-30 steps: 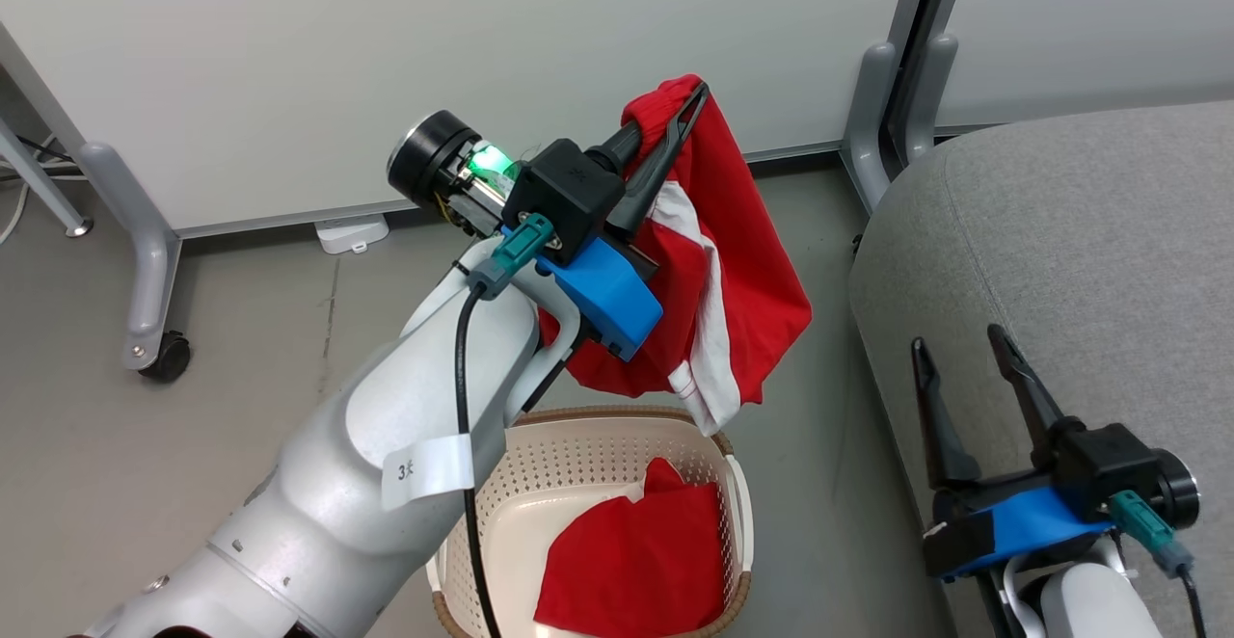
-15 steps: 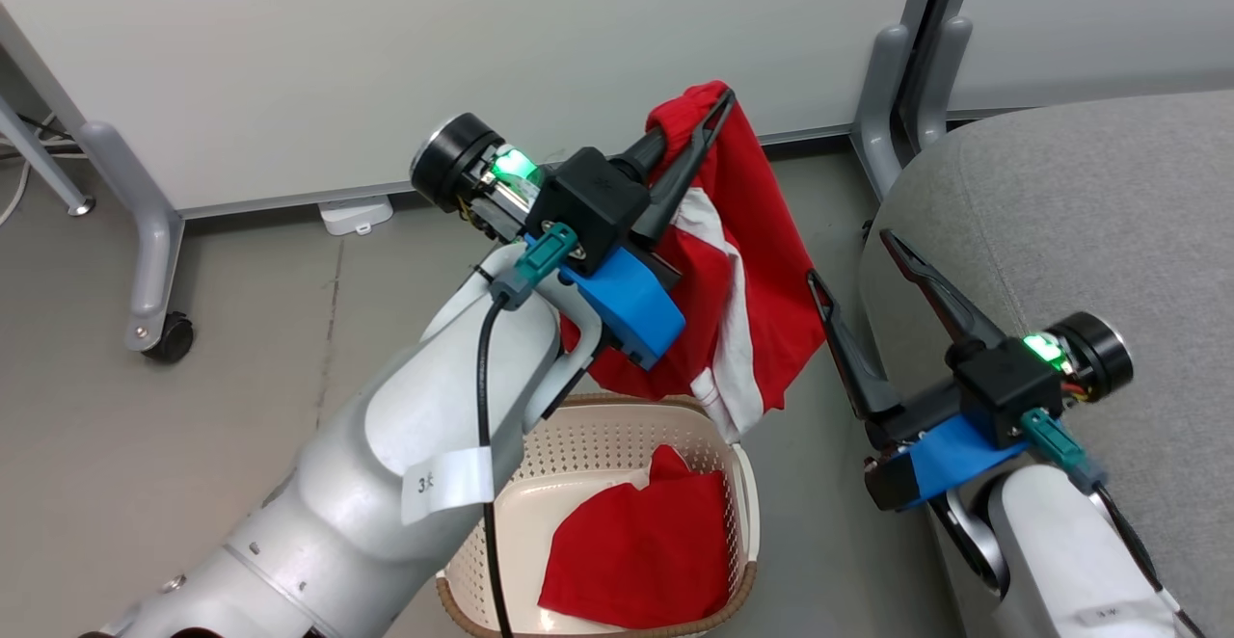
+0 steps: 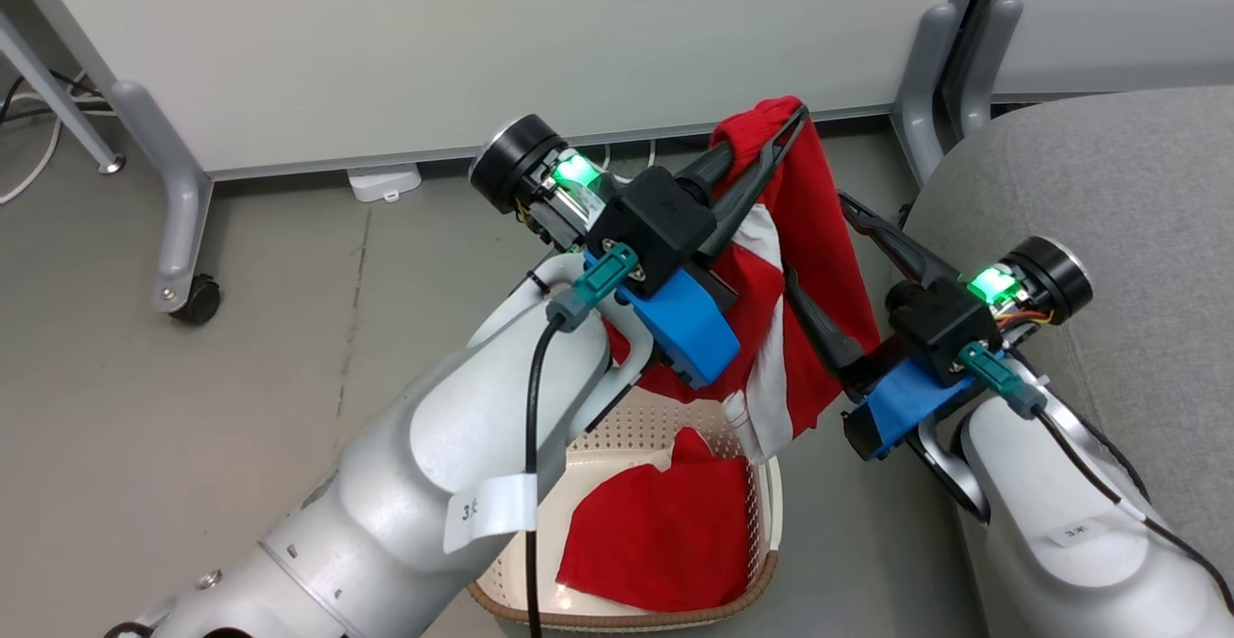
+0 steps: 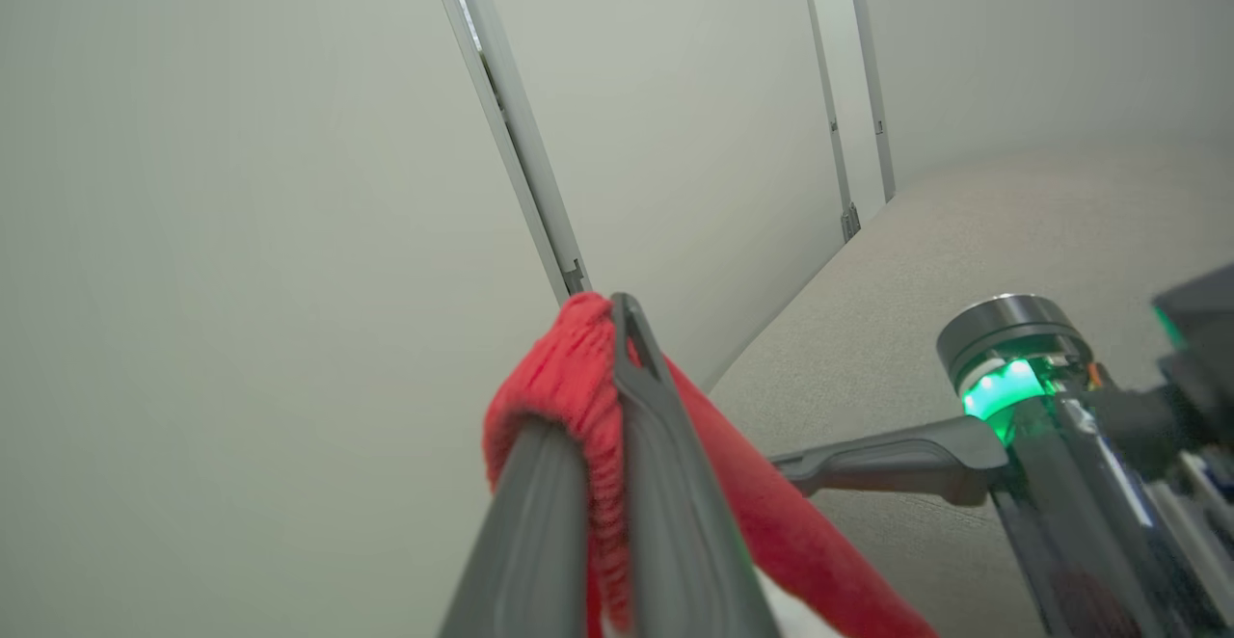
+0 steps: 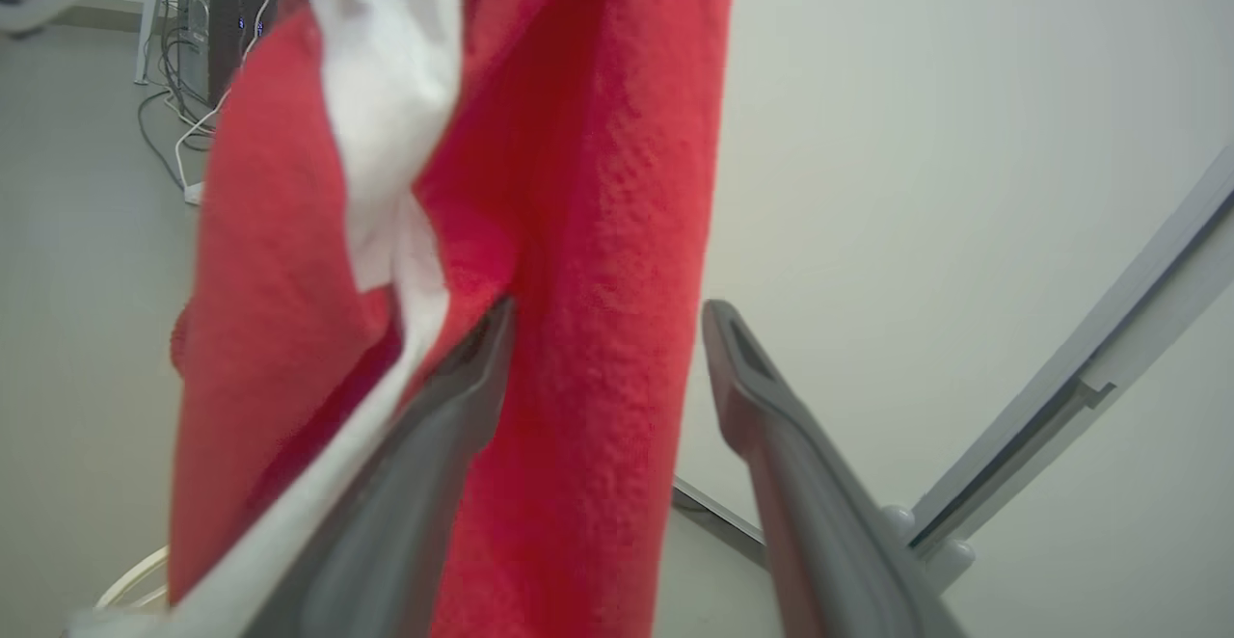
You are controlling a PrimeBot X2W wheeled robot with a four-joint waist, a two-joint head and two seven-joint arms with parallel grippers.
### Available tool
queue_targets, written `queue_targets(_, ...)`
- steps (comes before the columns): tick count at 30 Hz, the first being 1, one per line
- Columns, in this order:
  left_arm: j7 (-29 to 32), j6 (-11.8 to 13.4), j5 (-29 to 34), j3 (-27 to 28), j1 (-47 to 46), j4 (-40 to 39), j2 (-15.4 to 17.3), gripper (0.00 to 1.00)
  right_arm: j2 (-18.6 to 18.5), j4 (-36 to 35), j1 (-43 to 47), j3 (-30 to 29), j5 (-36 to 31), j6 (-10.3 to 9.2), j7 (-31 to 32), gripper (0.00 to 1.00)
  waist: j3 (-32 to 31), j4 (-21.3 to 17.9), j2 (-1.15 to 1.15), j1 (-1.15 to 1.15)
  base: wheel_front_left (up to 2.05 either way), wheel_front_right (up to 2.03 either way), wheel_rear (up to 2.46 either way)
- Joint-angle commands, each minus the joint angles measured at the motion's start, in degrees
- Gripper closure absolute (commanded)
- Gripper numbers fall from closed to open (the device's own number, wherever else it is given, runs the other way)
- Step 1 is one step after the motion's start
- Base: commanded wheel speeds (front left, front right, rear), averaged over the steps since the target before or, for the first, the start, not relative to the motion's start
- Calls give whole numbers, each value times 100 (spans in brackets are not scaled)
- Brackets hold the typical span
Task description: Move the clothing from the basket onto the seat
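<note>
Ahead of me stands a wide, pale grey-white partition panel [image 3: 482,40], matt and evenly lit, with no hard shadows. Its curved grey metal leg [image 3: 174,224] comes down at my left onto a small black castor wheel [image 3: 200,299]. A second pale panel [image 3: 1109,12] begins at my right, past a pair of grey metal uprights [image 3: 930,79]. Beneath lies a smooth dull grey floor [image 3: 193,426] with a thin dark seam [image 3: 355,310] running out from the panel. A little white plastic box [image 3: 384,182] sits right at the panel's bottom edge. Loose cables [image 3: 39,168] curl at the floor's far left edge beside a thin slanted grey leg [image 3: 58,98]. My right wrist view catches a dark computer tower [image 5: 207,16].
</note>
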Motion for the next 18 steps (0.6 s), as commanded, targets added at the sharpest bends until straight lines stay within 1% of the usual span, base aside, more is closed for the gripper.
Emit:
queue_targets(1, -27, -21, 34, -12, -103, -45, -6, 100, -44, 84, -140, 65, 59, 1, -4, 0, 34, 33, 0, 0, 0, 0, 0)
queue_targets(4, -27, -37, 48, -55, -97, -94, -35, 100, -71, 305, -277, 237, 130, 1, -3, 0, 68, 69, 0, 0, 0, 0, 0)
queue_targets(5, -27, -41, 52, -64, -94, -104, -39, 100, -76, 361, -315, 286, 171, 1, -4, 45, 74, 78, 0, 0, 0, 0, 0)
queue_targets(6, -27, -41, 54, -70, -92, -113, -44, 100, -79, 404, -350, 322, 197, 1, -4, 85, 78, 83, 0, 0, 0, 0, 0)
queue_targets(7, -27, -35, 57, -73, -92, -124, -51, 100, -83, 470, -372, 381, 242, 1, -4, 100, 80, 88, 0, 0, 0, 0, 0)
queue_targets(18, -27, -57, 91, -30, -24, -84, -68, 100, -118, 610, -453, 531, 463, 1, -4, 100, 60, 75, 0, 0, 0, 0, 0)
